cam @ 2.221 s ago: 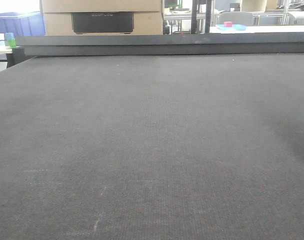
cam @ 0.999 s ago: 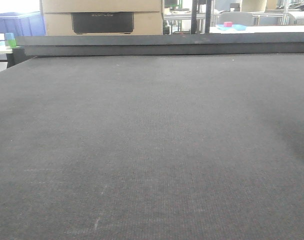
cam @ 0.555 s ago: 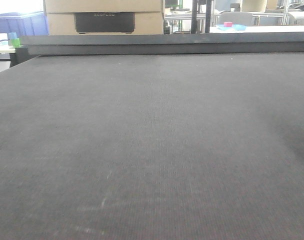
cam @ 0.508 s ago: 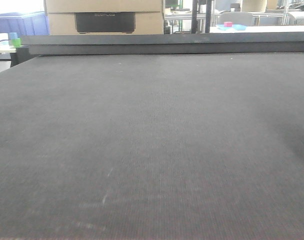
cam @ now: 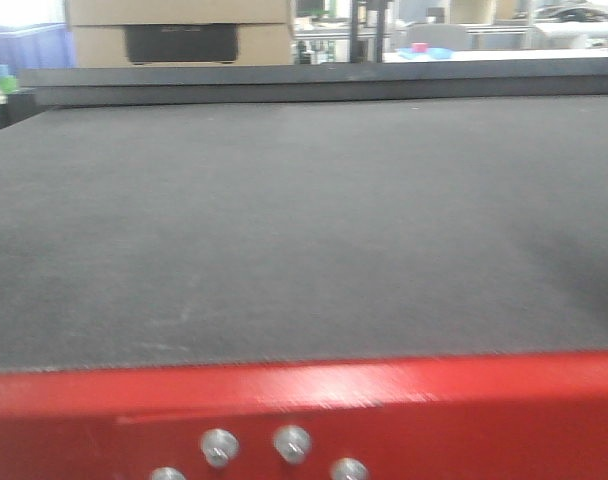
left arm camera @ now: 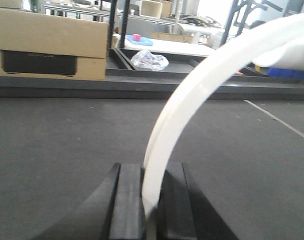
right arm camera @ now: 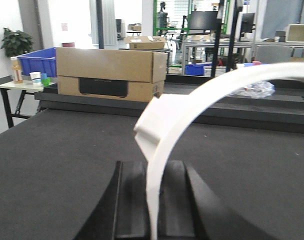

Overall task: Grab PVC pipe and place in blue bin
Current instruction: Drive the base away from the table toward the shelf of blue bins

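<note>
Dark counter (cam: 304, 220) stretches ahead. My left claw (left arm camera: 151, 172) and right claw (right arm camera: 152, 170) each pinch the pipe (left arm camera: 182, 100), so grabbing's done. The bin (right arm camera: 36, 60), far ahead-left of the right claw, awaits.

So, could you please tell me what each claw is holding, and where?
Left claw and right claw each pinch the PVC pipe at the arc's lower end.

Cardboard box (cam: 264, 45) behind table (cam: 284, 220), far left; PVC pipe (left arm camera: 189, 97) between left gripper (left arm camera: 151, 175) jaws.
</note>
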Robot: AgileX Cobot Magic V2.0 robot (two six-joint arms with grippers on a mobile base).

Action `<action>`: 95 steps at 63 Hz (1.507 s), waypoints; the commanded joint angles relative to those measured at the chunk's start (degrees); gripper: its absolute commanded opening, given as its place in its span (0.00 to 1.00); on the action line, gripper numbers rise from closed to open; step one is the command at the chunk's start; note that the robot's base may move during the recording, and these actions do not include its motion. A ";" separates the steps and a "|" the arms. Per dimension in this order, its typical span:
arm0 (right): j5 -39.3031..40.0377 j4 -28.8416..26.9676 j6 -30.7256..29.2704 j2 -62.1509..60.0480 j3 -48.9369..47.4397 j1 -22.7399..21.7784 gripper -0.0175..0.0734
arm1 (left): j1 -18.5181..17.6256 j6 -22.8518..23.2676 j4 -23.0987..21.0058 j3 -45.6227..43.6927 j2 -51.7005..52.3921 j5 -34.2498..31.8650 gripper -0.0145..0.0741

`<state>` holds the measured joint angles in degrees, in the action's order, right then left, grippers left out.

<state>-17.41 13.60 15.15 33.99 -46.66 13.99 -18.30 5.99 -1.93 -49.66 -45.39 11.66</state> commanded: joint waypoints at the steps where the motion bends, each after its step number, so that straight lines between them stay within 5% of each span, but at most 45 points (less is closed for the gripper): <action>1: 1.69 0.60 -0.31 -0.36 0.13 0.05 0.01 | -0.25 0.03 -0.03 -0.14 0.41 -1.09 0.04; 95: 1.69 0.60 -0.31 -0.36 0.13 0.05 0.01 | -0.25 0.03 -0.03 -0.14 0.41 -1.09 0.04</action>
<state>-17.20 13.60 15.04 33.99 -46.66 13.99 -18.30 5.99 -1.93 -49.66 -45.39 11.70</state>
